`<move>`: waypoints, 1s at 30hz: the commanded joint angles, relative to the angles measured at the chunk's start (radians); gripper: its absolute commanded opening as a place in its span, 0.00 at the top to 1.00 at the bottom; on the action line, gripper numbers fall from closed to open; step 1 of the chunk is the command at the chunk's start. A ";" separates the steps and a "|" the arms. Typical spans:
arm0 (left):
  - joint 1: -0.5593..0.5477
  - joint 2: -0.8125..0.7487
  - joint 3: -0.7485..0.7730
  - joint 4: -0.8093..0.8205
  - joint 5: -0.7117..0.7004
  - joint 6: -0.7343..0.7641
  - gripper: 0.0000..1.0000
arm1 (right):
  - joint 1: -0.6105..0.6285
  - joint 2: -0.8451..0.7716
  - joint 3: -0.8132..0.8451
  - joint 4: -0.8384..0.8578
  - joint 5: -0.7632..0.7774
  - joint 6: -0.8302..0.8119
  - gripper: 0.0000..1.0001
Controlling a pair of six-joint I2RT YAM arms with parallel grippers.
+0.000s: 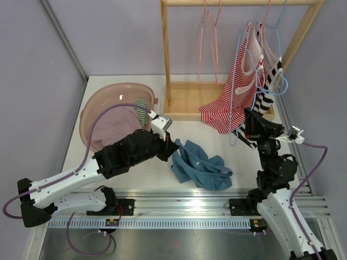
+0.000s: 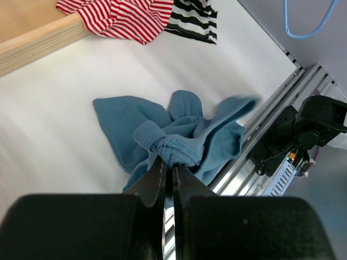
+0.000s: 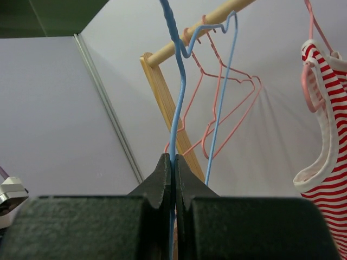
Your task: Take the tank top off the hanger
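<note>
Since the blue tank top [image 1: 201,165] lies crumpled on the bench [image 1: 152,176] at lower centre, off the blue hanger [image 3: 179,97], removal looks done. The left tool [image 2: 168,162] pinches its fabric, and the right tool [image 3: 173,160] clamps the hanger wire.

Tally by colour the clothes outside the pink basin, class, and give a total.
Red-and-white striped top: 1
Black-and-white striped garment: 1
Blue garment: 1
Total: 3
</note>
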 commanded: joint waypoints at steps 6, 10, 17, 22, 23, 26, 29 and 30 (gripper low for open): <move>-0.001 0.051 0.067 -0.146 -0.227 -0.045 1.00 | -0.001 0.050 0.505 -0.728 0.139 -0.186 1.00; -0.001 0.044 0.072 -0.161 -0.253 -0.039 0.87 | -0.001 0.208 0.746 -0.969 0.110 -0.228 1.00; -0.001 0.022 0.109 -0.196 -0.262 -0.024 0.84 | -0.001 0.525 1.161 -1.275 0.033 -0.231 1.00; -0.001 0.002 0.121 -0.225 -0.314 -0.028 0.49 | -0.001 0.744 1.410 -1.375 0.001 -0.231 1.00; -0.001 0.002 0.127 -0.236 -0.319 -0.032 0.29 | -0.001 0.799 1.463 -1.388 -0.002 -0.240 1.00; -0.001 -0.002 0.138 -0.261 -0.327 -0.036 0.01 | -0.001 0.878 1.539 -1.389 -0.004 -0.269 1.00; -0.001 -0.022 0.127 -0.264 -0.333 -0.035 0.01 | -0.001 1.000 1.680 -1.434 -0.007 -0.303 1.00; -0.001 -0.028 0.118 -0.264 -0.330 -0.036 0.01 | -0.001 1.065 1.759 -1.446 -0.014 -0.308 1.00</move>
